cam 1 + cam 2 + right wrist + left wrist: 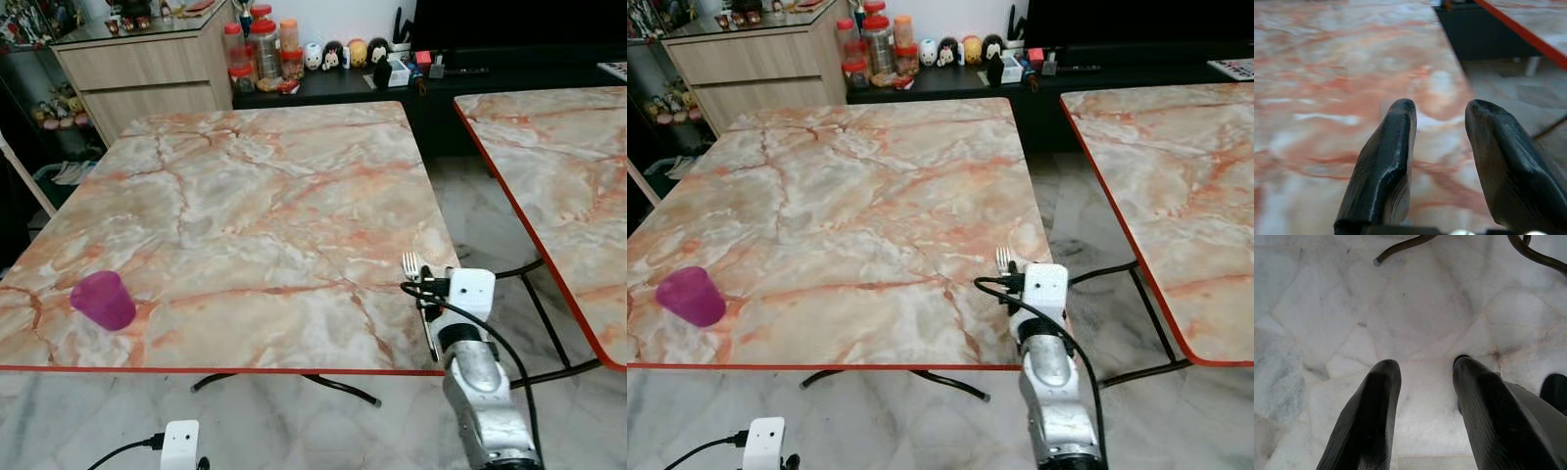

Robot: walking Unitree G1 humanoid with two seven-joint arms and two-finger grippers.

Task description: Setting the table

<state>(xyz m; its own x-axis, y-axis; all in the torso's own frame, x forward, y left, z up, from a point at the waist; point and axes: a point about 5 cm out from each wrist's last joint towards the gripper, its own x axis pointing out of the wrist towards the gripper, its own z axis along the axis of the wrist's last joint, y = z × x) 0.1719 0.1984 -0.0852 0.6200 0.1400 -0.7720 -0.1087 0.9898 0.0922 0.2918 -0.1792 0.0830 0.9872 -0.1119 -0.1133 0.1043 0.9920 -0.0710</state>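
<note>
Right gripper (1437,147), jaws apart and empty, sits over the fork (415,279) at the table (274,196) edge. Risk: a nudge drops it. Left gripper (1422,396) is open, idle.

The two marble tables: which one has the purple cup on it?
The nearer table, directly ahead. The purple cup stands near its front left corner and a fork lies by its right edge under the right hand. The second table lies to the right.
</note>
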